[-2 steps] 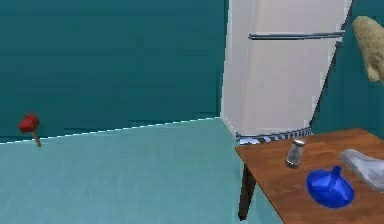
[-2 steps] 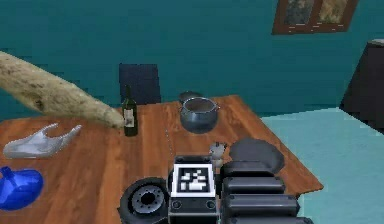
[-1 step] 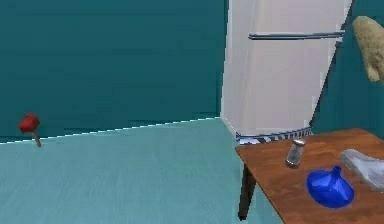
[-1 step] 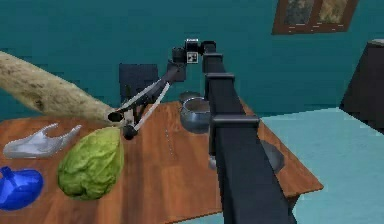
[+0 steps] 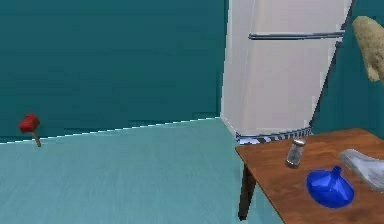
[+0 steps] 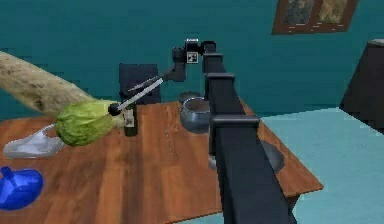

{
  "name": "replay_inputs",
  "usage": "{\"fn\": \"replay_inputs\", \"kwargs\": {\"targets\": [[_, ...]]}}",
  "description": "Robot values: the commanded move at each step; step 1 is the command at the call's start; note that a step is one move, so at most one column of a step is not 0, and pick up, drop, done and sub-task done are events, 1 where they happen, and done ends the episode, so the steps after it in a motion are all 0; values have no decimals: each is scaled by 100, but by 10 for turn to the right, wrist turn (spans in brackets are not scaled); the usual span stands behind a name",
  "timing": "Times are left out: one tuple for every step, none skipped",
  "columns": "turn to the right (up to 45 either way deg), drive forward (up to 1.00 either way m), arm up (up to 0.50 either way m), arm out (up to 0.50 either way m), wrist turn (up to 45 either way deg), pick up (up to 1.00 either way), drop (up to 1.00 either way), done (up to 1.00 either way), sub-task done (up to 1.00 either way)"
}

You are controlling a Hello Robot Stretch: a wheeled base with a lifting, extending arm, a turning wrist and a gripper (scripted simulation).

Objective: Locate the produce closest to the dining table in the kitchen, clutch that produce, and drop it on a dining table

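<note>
Tool (image 6: pixel 119 105) with two fingers (image 6: pixel 145 90) at one green lettuce (image 6: pixel 85 122), one table (image 6: pixel 150 172).

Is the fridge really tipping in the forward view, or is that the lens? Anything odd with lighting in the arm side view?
Forward view: the fridge leans only in the picture, a lens effect; nothing is falling. Arm side view: the table is evenly lit, no glare; the arm widens toward the bottom edge by perspective alone.
</note>
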Motion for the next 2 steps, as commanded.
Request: {"fn": "replay_inputs", "kwargs": {"targets": [[0, 0, -14, 0, 0, 0, 0, 0, 0], [0, 0, -32, 0, 0, 0, 0, 0, 0]]}}
